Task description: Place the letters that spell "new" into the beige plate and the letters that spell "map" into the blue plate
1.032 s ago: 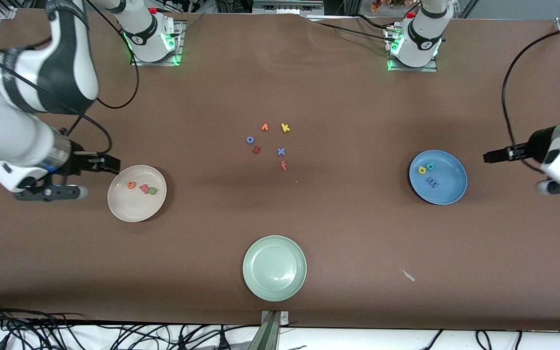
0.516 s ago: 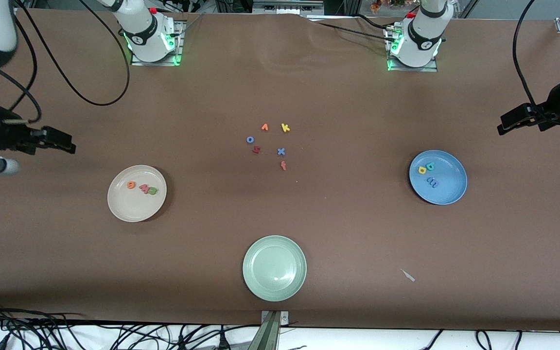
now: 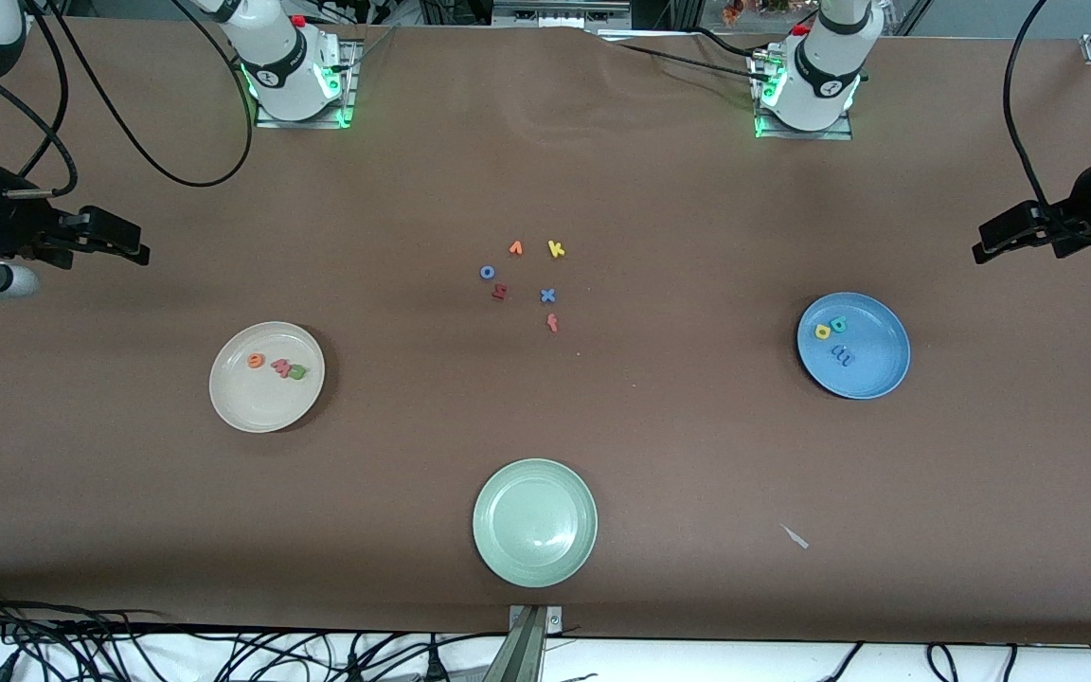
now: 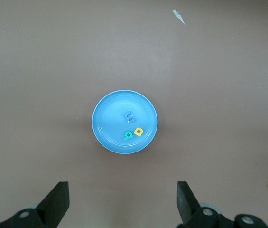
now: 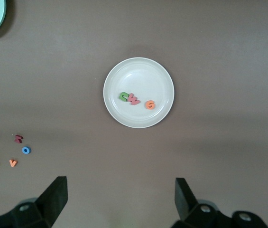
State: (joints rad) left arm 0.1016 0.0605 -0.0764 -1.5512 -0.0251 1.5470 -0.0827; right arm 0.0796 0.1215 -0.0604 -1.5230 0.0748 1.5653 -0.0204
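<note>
Round cream-beige plate with a raised rim (image 3: 266,377) sitting toward the right arm's end of the brown tabletop (image 3: 659,445), holding all three of its tiny foam letters: orange "e" (image 3: 256,360), salmon-pink "w" (image 3: 281,367) and green "n" (image 3: 296,372), the pink and green ones touching, the orange one just beside them. Same trio clear as day in the right wrist view too.

Round sky-blue plate with a raised rim (image 3: 853,345) over toward the left arm's end, carrying the yellow "a" (image 3: 823,331), teal "p" (image 3: 838,325) and blue "m" (image 3: 840,355); yellow and teal touching, blue near them and closer to the front camera.

Between the two plates, a loose scatter of leftover foam letters: orange "v" (image 3: 515,248), yellow "k" (image 3: 556,249), blue "o" (image 3: 487,272), dark red letter (image 3: 500,292), blue "x" (image 3: 547,296) and a reddish-pink one (image 3: 552,323). Pale green round plate (image 3: 534,522) nearest the front camera, with nothing in it. Small pale scrap (image 3: 795,537) lying nearer the left arm's end.

Right pincer (image 5: 119,194) up over the tabletop near its plate, fingers spread wide, pinching nothing. Left pincer (image 4: 122,197) likewise up over the tabletop by the blue plate, spread wide, nothing in it.
</note>
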